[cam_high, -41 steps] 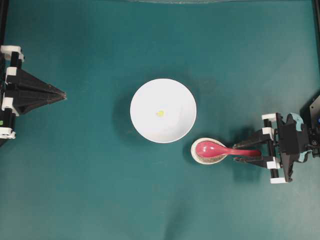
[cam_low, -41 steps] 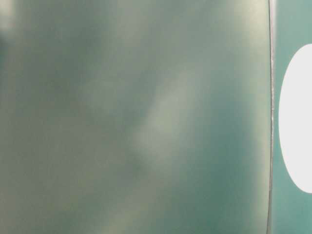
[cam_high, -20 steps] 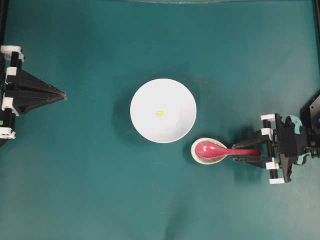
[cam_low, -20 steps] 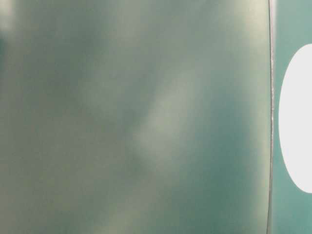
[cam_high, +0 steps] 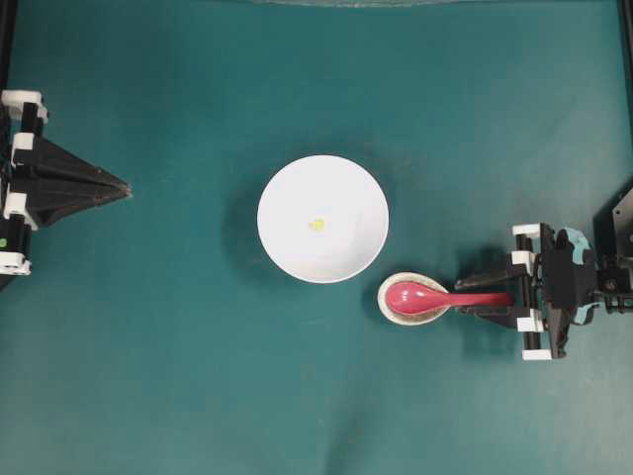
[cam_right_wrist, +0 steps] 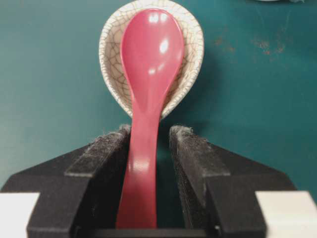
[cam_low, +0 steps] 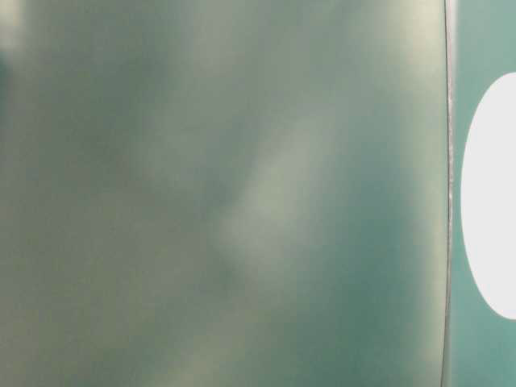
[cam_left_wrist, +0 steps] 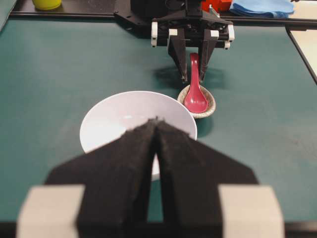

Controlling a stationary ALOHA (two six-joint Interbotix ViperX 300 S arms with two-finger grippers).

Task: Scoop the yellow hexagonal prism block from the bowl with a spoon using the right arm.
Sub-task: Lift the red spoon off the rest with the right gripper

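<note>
A dark teal table spreads under me. At its 9 o'clock edge my left gripper rests pinched closed. In the middle sits the white bowl with the yellow hexagonal prism block near its centre. At the bowl's 4 o'clock, the red spoon lies in a speckled spoon rest. My right gripper, at 3 o'clock, stands open, one finger either side of the spoon's handle, not yet squeezing.

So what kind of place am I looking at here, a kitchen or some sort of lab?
Most likely a robotics lab bench, not a kitchen: two black robot grippers, left gripper and right gripper, face each other across a bare teal table, with only a white bowl and red spoon staged.
</note>
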